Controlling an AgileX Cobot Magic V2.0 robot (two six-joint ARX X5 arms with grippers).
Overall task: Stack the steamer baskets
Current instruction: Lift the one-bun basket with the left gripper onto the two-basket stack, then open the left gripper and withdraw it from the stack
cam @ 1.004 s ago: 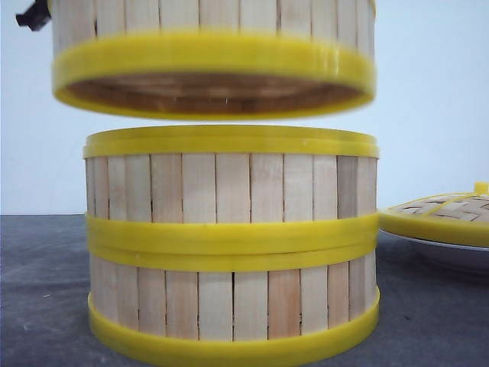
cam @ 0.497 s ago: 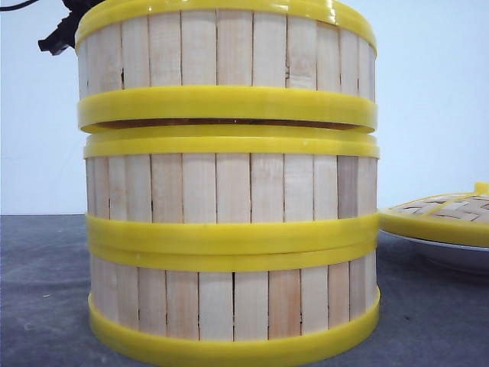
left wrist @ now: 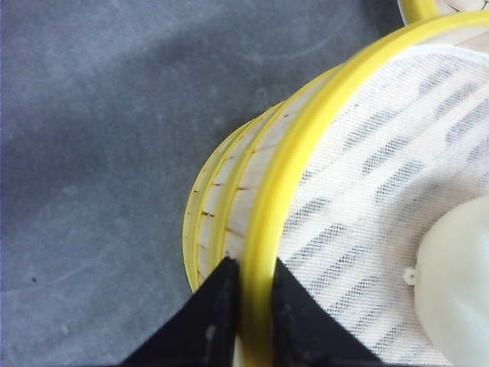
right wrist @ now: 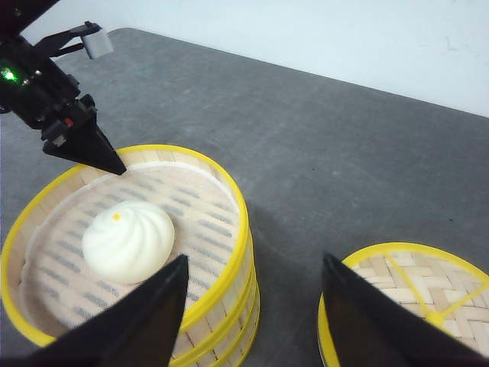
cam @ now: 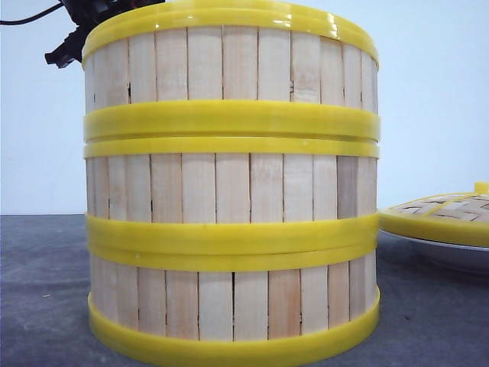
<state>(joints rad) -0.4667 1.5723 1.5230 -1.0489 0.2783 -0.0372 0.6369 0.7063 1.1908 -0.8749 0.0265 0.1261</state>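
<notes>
The left pincer [left wrist: 243, 306] is clamped on the rim of the top steamer basket [cam: 229, 76], which sits on the two others [cam: 229, 245], a white bun [right wrist: 127, 239] just inside its fingers. The right pincer [right wrist: 252, 306] hangs apart above the counter [right wrist: 321, 153], between the stack and the lid [right wrist: 412, 306].

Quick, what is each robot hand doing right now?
Left hand: closed on the rim of the top steamer basket.
Right hand: open, holding nothing.

no readable text, labels, brands, numbers or signs on anything in view
</notes>
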